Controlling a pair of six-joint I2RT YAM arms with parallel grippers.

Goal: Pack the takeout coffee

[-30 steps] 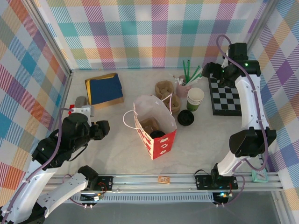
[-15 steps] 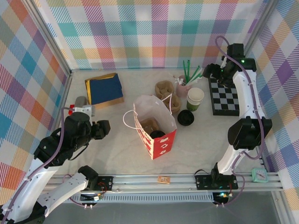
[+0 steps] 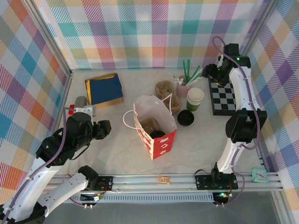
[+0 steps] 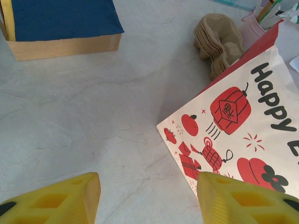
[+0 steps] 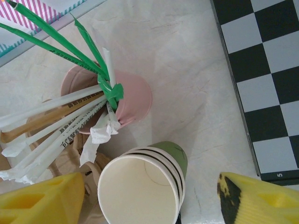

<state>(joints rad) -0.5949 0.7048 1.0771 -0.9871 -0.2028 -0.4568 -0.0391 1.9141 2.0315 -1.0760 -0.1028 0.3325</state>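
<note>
Paper bag [image 4: 243,121], "Happy" in black lettering

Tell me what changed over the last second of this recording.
The right arm straightened up: its elbow drew away from the near edge toward the far side, uncovering the teal clock. The right gripper moved down and sideways and narrowed its gap, open and empty by the pink straw cup. The left gripper, paper bag, lidless cup and loose black lid stayed put.
</note>
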